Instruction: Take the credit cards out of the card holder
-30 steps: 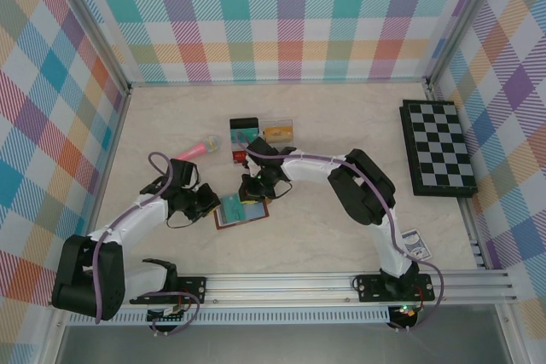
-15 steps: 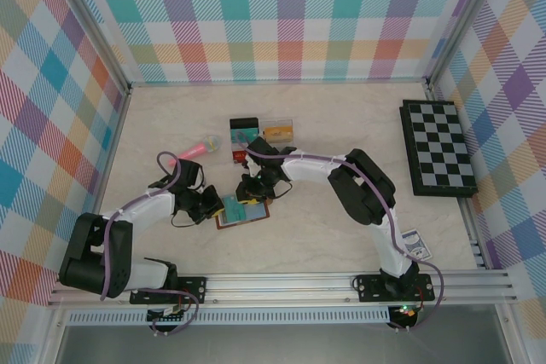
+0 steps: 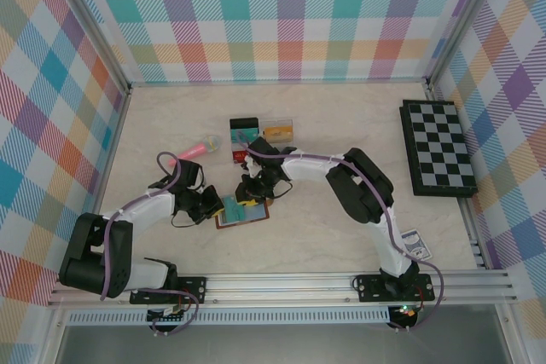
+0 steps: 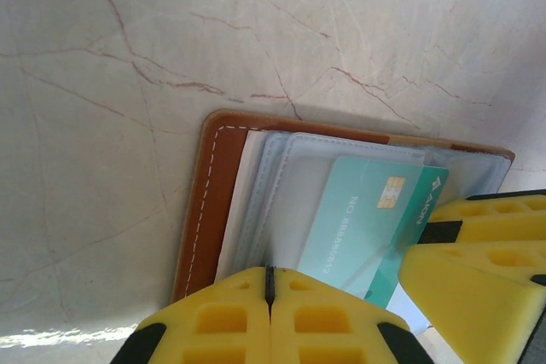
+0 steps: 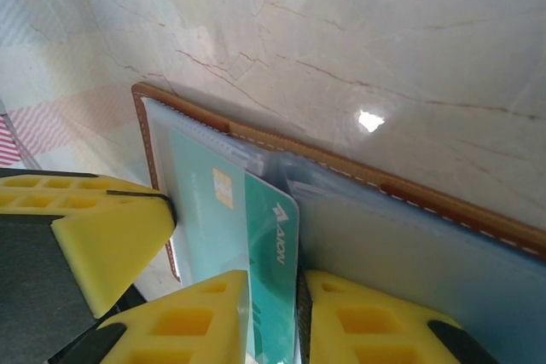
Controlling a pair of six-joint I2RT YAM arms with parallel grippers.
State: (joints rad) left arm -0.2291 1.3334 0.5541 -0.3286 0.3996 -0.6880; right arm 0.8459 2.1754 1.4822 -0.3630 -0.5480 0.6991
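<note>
The brown card holder (image 3: 243,216) lies open on the marble table between the two arms, its clear pages (image 4: 294,181) facing up. A teal credit card (image 4: 368,217) sticks partly out of a clear pocket. My right gripper (image 5: 275,317) has the card's free end (image 5: 275,236) between its yellow fingers and is closing on it. My left gripper (image 4: 270,283) is shut with nothing between its fingers, its tips resting on the holder's pages beside the card. In the top view the left gripper (image 3: 218,206) and right gripper (image 3: 252,196) meet over the holder.
A clear compartment box (image 3: 261,137) with a few coloured cards stands just behind the holder, and a pink object (image 3: 194,150) lies to its left. A black-and-white chessboard (image 3: 439,149) sits at the far right. A small card (image 3: 415,245) lies near the right arm's base.
My left arm has moved down toward the holder and its gripper has closed fully. The teal card now shows smaller and more tilted in the top view. The right arm has barely moved.
</note>
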